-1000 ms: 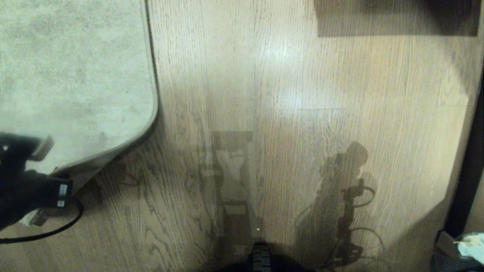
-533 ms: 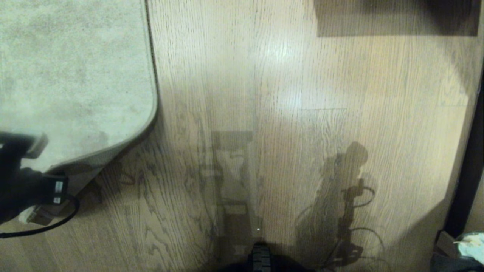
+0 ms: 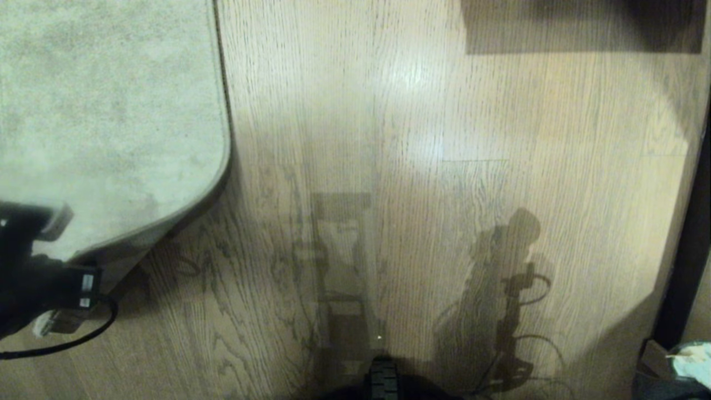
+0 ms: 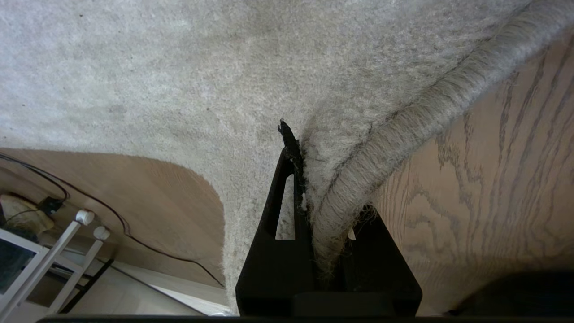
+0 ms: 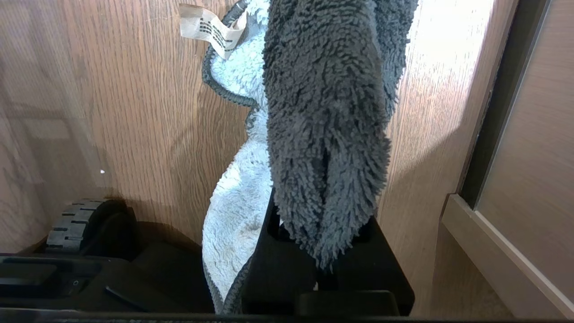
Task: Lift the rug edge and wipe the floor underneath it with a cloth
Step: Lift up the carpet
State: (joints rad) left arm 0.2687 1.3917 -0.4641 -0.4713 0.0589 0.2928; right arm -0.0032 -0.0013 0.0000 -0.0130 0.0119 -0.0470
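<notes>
The left gripper (image 4: 320, 211) was clamped on the rug edge (image 4: 358, 179). In the left wrist view the bound, rope-like border ran down between the two black fingers (image 4: 287, 179), which pressed it from both sides. The pile bunched up just beyond the fingertips, and the border curved away from the fingers toward the far corner of that view. Pale rug pile spread out ahead of the fingers; wood-grain floor (image 4: 493, 179) lay on the open side of the border.

In the head view the left gripper (image 3: 39, 266) sat at the rounded near corner of the rug (image 3: 111, 111). The corner stood raised off the floor (image 3: 416, 166), with a dark shadow beneath its lip. A black cable (image 3: 83, 339) looped from the arm over the planks.

The right gripper (image 5: 323, 242) was closed on the cloth (image 5: 323, 112). The dark grey shaggy side draped forward over and past the fingers, and the pale blue side hung alongside and partly behind them. A paper label (image 5: 210, 29) showed at the far end of the cloth, well beyond the fingertips. The cloth hung over the floor (image 5: 112, 89), not pressed to it. The robot's wheel (image 5: 71, 222) and dark base lay beside the fingers, and a wooden panel (image 5: 529, 157) stood on the other side.
</notes>
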